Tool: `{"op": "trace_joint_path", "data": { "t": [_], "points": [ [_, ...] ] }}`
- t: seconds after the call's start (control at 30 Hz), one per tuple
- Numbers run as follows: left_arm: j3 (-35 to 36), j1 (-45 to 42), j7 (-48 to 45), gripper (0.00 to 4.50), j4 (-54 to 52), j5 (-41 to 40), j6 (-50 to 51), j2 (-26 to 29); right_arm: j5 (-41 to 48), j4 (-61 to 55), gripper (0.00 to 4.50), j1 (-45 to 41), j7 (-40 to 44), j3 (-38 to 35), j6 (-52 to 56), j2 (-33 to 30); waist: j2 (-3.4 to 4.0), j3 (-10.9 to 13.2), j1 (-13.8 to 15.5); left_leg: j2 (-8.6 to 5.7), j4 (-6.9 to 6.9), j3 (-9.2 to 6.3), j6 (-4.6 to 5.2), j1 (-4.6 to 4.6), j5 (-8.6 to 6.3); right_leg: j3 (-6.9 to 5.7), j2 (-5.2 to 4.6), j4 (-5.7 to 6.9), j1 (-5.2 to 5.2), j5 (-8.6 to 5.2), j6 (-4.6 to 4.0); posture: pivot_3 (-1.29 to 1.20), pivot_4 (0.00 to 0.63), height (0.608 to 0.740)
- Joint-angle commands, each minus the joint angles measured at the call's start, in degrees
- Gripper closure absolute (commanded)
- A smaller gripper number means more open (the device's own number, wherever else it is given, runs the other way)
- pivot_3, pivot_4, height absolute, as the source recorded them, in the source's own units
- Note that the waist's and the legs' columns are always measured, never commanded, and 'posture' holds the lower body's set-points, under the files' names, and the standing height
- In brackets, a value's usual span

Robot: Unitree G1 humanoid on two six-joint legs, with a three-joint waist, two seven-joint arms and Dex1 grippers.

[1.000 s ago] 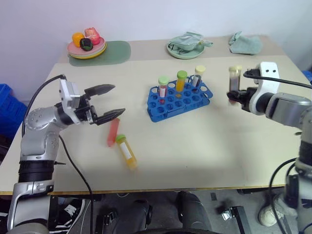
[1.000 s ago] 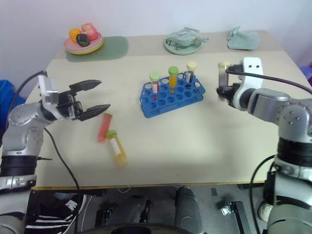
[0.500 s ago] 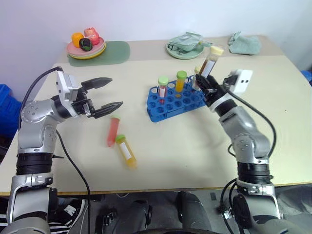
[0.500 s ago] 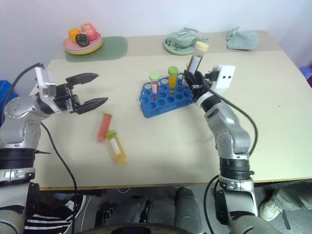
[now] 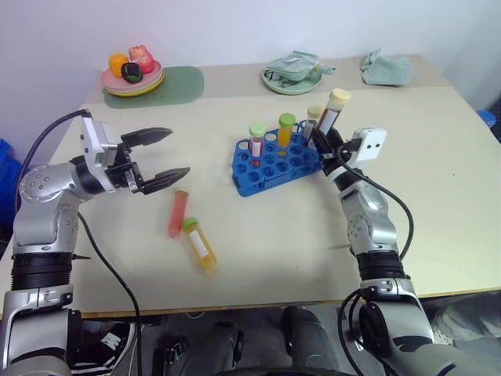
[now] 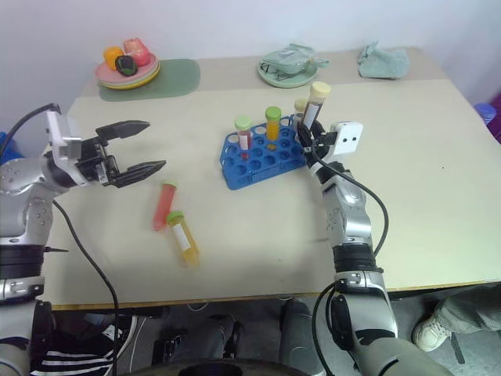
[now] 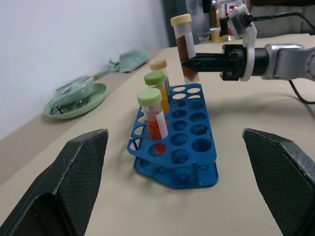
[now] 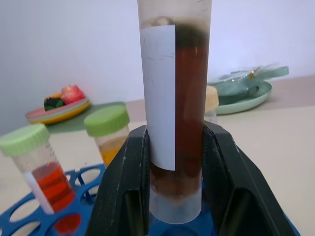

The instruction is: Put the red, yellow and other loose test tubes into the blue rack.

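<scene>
Right pincer (image 5: 322, 143) carried brown tube (image 5: 332, 110) to blue rack (image 5: 275, 162)

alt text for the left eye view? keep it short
The right gripper holds a cream-capped tube of brown liquid upright at the right end of the blue rack, which already carries three tubes. The open left gripper hovers above a red tube and a yellow tube lying on the table.
</scene>
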Motion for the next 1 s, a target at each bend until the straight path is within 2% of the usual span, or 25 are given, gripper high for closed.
{"op": "trace_joint_path", "data": {
  "t": [0.03,0.67,1.0],
  "points": [
    [1.5,-0.3,0.0,0.0,-1.5,-0.8,-0.1,0.9,-1.2,1.9,3.65,-2.3,0.9,-0.7,-3.9,0.1,0.0,0.0,0.0,0.0,0.0,0.0,0.0,0.0,0.0,0.0,0.01,0.0,-0.01,0.0,0.0,0.0,0.15,0.74],
    [1.6,-0.3,-0.2,0.0,-1.4,-1.1,0.3,0.7,-3.3,10.4,3.65,-2.7,2.1,-2.6,-8.5,-1.3,0.0,0.0,-0.1,0.0,0.0,0.0,0.0,0.0,0.0,0.02,0.0,0.01,-0.01,0.0,0.0,0.0,0.15,0.74],
    [1.8,0.1,-0.1,0.0,-1.9,-1.4,0.6,0.8,-5.4,17.3,3.65,-6.0,1.1,-2.9,-11.3,-1.7,0.0,0.0,-1.1,0.01,0.0,-0.01,0.0,0.0,0.0,0.02,0.0,0.01,0.0,0.0,0.0,0.0,0.15,0.74]
  ]
}}
